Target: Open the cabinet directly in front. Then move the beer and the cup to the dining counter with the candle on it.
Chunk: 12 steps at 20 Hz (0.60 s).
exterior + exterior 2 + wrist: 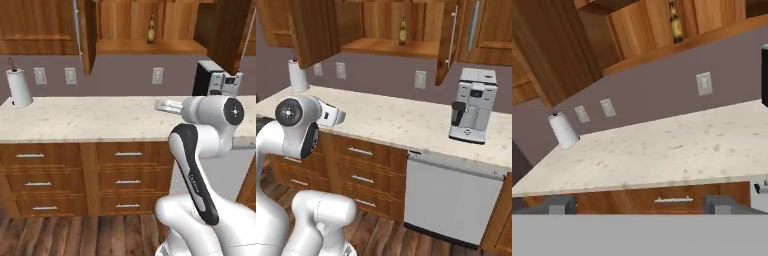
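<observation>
Both cabinet [321, 30] doors stand swung wide, exposing the beer [403, 30] on its shelf; pincer [639, 204] gapes fully, gripping nothing (ready to reach).

The beer [675, 22] (top cropped) hides anything behind it.

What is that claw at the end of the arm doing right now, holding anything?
Gripper: open and empty, fingertips apart over the counter edge, nothing between them.
</observation>
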Available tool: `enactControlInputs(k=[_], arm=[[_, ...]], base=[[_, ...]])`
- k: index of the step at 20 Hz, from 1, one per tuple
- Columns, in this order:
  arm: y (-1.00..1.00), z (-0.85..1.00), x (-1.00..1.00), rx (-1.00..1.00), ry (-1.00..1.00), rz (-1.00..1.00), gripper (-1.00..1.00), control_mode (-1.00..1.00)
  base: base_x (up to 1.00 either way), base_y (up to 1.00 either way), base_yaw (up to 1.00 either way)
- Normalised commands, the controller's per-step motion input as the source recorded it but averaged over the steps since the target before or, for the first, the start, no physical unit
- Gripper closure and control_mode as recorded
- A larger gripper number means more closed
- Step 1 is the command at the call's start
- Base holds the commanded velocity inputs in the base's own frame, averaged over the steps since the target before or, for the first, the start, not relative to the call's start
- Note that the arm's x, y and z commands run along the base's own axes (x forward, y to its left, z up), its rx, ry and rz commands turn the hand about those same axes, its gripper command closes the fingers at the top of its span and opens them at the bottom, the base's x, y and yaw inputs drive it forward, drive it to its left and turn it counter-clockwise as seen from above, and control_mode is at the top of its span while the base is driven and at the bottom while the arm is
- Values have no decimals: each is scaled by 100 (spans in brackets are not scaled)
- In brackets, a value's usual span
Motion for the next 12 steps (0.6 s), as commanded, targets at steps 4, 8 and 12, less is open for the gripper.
enactControlInputs(k=[4, 8, 12], arm=[[0, 0, 0, 0, 0, 0, -100, 100], [0, 0, 0, 0, 0, 0, -100, 100], [0, 0, 0, 0, 0, 0, -100, 100]], base=[[18, 0, -88], [5, 3, -22], [20, 63, -14]])
